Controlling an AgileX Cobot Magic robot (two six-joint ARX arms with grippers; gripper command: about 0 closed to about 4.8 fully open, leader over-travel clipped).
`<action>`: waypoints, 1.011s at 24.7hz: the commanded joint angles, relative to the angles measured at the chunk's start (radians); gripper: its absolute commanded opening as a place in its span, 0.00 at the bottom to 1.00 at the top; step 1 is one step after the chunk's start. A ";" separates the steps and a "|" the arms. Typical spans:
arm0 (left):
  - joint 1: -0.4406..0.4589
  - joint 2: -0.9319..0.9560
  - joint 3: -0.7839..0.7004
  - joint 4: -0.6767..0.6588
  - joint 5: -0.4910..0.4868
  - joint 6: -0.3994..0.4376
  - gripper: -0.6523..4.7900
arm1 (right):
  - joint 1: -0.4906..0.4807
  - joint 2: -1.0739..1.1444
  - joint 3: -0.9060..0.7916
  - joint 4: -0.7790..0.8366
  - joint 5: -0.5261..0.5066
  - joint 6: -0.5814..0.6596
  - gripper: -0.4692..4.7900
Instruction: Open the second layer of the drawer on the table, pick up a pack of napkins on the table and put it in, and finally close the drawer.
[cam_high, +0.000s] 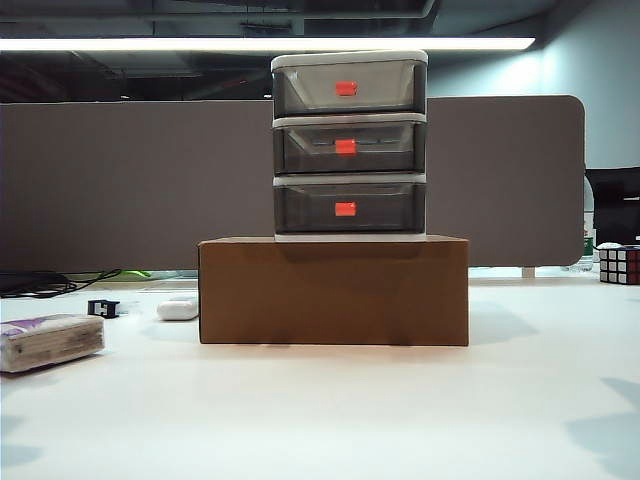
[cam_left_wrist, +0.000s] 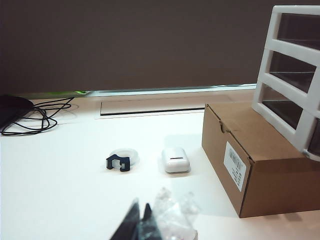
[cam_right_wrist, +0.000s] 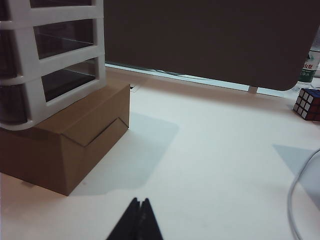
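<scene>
The drawer (cam_high: 349, 146), white-framed with three smoky grey layers, stands on a brown cardboard box (cam_high: 333, 290) at the middle of the table (cam_high: 400, 410). The second layer (cam_high: 349, 147) is pushed in, its red-orange handle facing front. The pack of napkins (cam_high: 50, 340) lies flat at the table's left edge. In the left wrist view its crinkled clear wrap (cam_left_wrist: 172, 220) shows right beside my left gripper (cam_left_wrist: 140, 207), which is shut with nothing between its fingers. My right gripper (cam_right_wrist: 140, 201) is shut and hangs over bare table to the right of the box (cam_right_wrist: 65, 145). Neither gripper shows in the exterior view.
A small white rounded case (cam_high: 178, 309) and a black clip (cam_high: 103, 308) lie left of the box. Black cables (cam_left_wrist: 30, 117) trail at the far left. A Rubik's cube (cam_high: 620, 265) sits far right, a white cable (cam_right_wrist: 300, 200) near it. A grey partition (cam_high: 130, 180) closes the back.
</scene>
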 joint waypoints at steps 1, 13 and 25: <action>0.000 0.001 0.003 0.006 0.000 0.000 0.11 | 0.000 -0.002 -0.004 0.011 -0.005 0.001 0.08; -0.001 0.001 0.003 0.014 0.159 -0.177 0.11 | 0.001 -0.002 -0.004 0.035 -0.093 0.188 0.08; -0.007 0.190 0.004 0.078 0.388 -0.217 0.12 | 0.190 0.002 -0.003 0.074 -0.287 0.271 0.08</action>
